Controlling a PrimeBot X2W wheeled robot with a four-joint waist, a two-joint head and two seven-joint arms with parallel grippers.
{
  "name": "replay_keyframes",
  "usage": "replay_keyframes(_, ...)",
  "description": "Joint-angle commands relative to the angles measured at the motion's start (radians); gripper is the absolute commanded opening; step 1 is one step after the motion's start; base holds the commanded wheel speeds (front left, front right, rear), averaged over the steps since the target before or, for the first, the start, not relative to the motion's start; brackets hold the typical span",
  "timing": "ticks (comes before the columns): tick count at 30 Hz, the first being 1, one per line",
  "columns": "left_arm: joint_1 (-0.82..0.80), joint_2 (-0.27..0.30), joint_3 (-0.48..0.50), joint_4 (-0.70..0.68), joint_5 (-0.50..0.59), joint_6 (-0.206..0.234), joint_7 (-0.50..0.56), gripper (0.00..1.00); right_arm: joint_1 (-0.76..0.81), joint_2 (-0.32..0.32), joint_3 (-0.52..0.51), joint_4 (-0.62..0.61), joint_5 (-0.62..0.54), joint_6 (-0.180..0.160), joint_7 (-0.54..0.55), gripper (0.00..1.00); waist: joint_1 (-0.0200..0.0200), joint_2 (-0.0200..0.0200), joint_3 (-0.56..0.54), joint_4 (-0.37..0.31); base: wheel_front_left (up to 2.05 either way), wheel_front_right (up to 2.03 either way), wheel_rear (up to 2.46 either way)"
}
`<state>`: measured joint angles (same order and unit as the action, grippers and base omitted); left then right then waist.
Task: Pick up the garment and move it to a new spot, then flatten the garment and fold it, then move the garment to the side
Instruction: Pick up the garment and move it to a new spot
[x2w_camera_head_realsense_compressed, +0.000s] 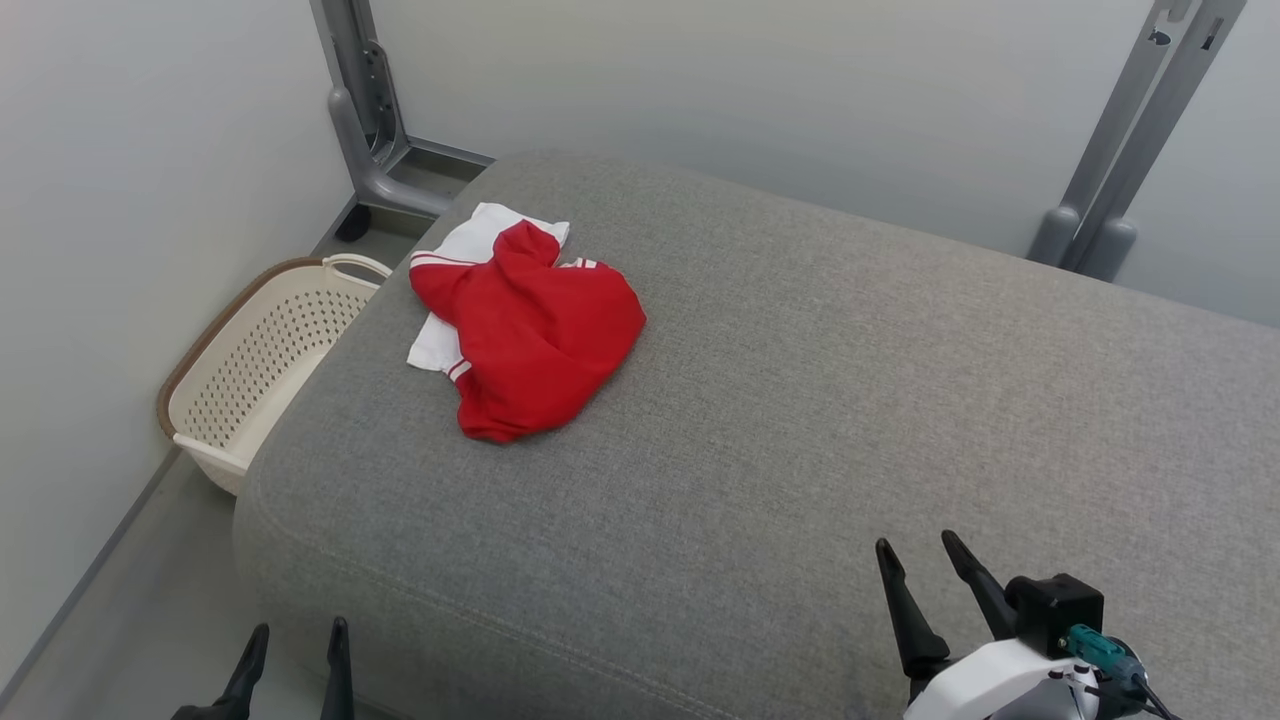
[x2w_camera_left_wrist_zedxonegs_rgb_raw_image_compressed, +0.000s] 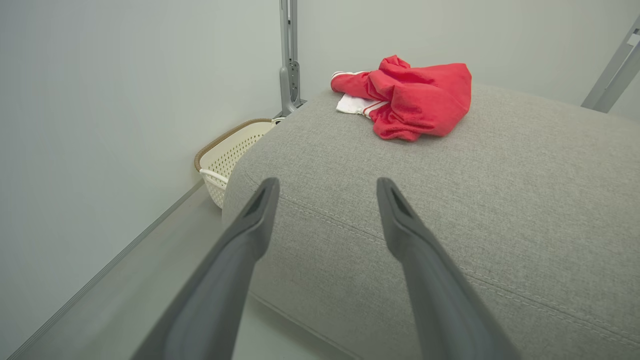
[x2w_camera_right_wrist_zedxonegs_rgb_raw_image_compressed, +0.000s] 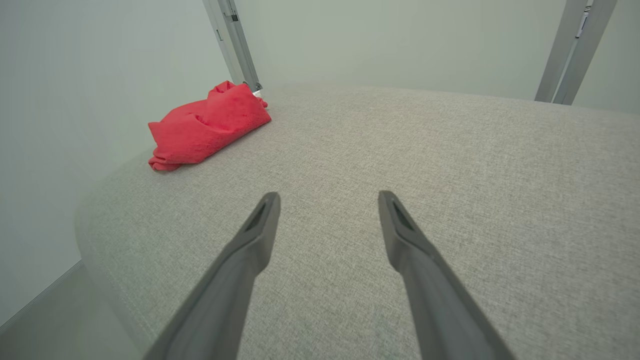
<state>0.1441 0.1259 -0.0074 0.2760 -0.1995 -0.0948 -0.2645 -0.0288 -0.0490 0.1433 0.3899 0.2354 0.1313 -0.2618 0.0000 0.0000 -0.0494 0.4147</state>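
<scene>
Legible text, labels, brands, numbers, signs: none. The red and white garment (x2w_camera_head_realsense_compressed: 530, 330) shows plain white stripes at its trim, without lettering. Neither the perforated basket (x2w_camera_head_realsense_compressed: 250, 370) nor the grey cushion (x2w_camera_head_realsense_compressed: 800, 400) carries a readable mark.

The garment (x2w_camera_head_realsense_compressed: 525, 330) lies on the cushion (x2w_camera_head_realsense_compressed: 800, 400), far ahead-left of the right hand (x2w_camera_head_realsense_compressed: 915, 541); the basket (x2w_camera_head_realsense_compressed: 260, 370) stands beside the cushion, ahead of the left hand (x2w_camera_head_realsense_compressed: 300, 627).

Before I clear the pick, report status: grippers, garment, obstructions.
Left gripper open, empty. Right gripper open, empty. Garment crumpled, far left of cushion, untouched. Basket on floor beside cushion, off the path.
</scene>
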Motion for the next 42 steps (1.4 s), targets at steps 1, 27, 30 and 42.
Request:
replay_keyframes(1,0.013,0.004,-0.001,0.004,-0.011,0.005,0.0,1.0,0.006,-0.003,0.002,0.004,0.004,-0.001,-0.003,1.0,0.0,0.0,0.0,-0.001,0.0,0.0,0.0)
replay_keyframes(27,-0.787,0.08,-0.11,0.439,-0.086,-0.033,0.417,1.0,-0.097,-0.003,0.042,-0.204,-0.201,-0.001,0.145,1.0,0.0,0.0,0.315,-0.167,0.0,0.0,0.0)
replay_keyframes(30,-0.871,0.09,-0.117,0.493,-0.107,-0.034,0.463,1.0,-0.105,-0.008,0.045,-0.247,-0.216,-0.001,0.165,1.0,0.0,0.0,0.366,-0.184,0.0,0.0,0.0)
replay_keyframes(42,-1.026,0.126,-0.104,0.669,-0.187,-0.036,0.623,1.0,-0.111,-0.029,0.045,-0.346,-0.239,-0.001,0.209,1.0,0.0,0.0,0.468,-0.221,0.0,0.0,0.0)
